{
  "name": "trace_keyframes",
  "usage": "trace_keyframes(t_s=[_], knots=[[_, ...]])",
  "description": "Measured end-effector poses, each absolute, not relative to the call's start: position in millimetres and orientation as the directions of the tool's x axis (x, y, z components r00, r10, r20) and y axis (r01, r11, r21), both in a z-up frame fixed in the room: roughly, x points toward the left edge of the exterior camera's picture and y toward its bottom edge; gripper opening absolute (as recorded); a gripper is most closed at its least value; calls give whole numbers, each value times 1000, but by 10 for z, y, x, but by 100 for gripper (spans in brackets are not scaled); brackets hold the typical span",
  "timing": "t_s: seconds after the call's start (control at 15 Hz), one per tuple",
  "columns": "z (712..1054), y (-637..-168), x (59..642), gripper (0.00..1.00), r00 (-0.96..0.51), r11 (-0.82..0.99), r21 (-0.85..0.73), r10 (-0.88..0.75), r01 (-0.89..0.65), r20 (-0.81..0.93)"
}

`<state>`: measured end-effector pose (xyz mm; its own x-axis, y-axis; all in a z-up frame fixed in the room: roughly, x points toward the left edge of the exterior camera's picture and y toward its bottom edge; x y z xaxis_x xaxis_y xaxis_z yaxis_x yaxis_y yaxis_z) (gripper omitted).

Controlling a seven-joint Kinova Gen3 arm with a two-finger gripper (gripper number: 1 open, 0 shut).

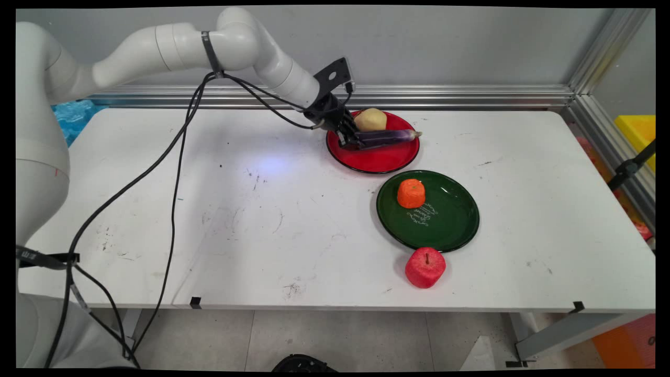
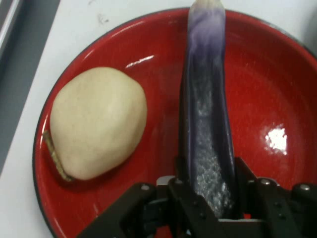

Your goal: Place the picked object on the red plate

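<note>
1. The gripper (image 1: 349, 139) is down over the red plate (image 1: 377, 159), at its left side, its two fingers pinching the near end of a long purple eggplant (image 1: 390, 137).
2. In the hand view the eggplant (image 2: 207, 124) runs straight up from between the fingers (image 2: 181, 186) across the red plate (image 2: 277, 84), its pale tip reaching past the far rim.
3. A cream-coloured potato (image 2: 98, 129) lies on the same plate just beside the eggplant (not touching it, as far as the hand view shows).
4. Near the red plate sits a green plate (image 1: 450, 220) carrying an orange fruit (image 1: 411, 193).
5. A red apple (image 1: 425, 267) stands on the white table (image 1: 235, 220), just off the green plate's near rim.
</note>
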<state>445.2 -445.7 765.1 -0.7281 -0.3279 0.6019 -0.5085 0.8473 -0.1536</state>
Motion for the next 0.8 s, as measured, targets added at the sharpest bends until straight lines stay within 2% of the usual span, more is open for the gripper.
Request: trace_keyframes(t_s=[0.47, 0.53, 0.8], knots=[[7596, -4498, 4555, 0, -735, 846, -148, -342, -512, 586], [7593, -4503, 4561, 100, -733, 845, -147, -344, -514, 587], [7590, -4516, 4572, 100, -727, 841, -144, -350, -521, 590]])
